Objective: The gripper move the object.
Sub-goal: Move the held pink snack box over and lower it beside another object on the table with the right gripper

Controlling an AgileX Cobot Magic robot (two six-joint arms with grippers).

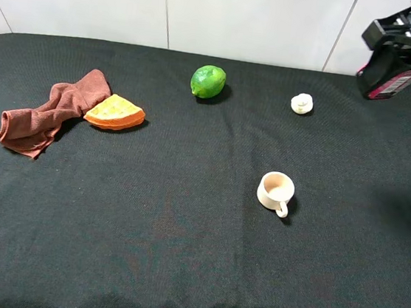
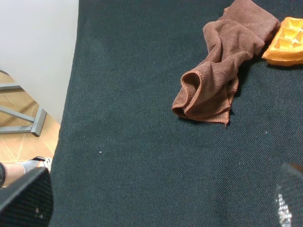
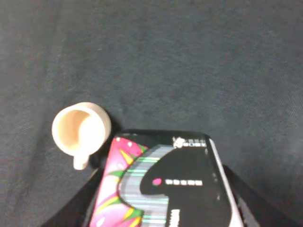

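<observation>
My right gripper [image 1: 400, 44] is at the far right back of the table, raised above the black cloth, and shut on the object. The object is a black box with pink sides [image 1: 389, 80], held tilted in the air. In the right wrist view the box [image 3: 165, 182] fills the lower middle, with a black finger [image 3: 75, 208] on each side of it. The cream mug [image 3: 80, 128] stands on the cloth below it. My left gripper [image 2: 156, 201] is open and empty over the table's left edge. Only its two fingertips [image 2: 26, 198] show.
A cream mug [image 1: 275, 191] stands right of centre. A small white lump [image 1: 301, 103] and a green lime [image 1: 208, 81] lie at the back. A brown cloth [image 1: 47, 112] [image 2: 222, 71] and an orange waffle piece [image 1: 115, 112] [image 2: 286, 42] lie at the left.
</observation>
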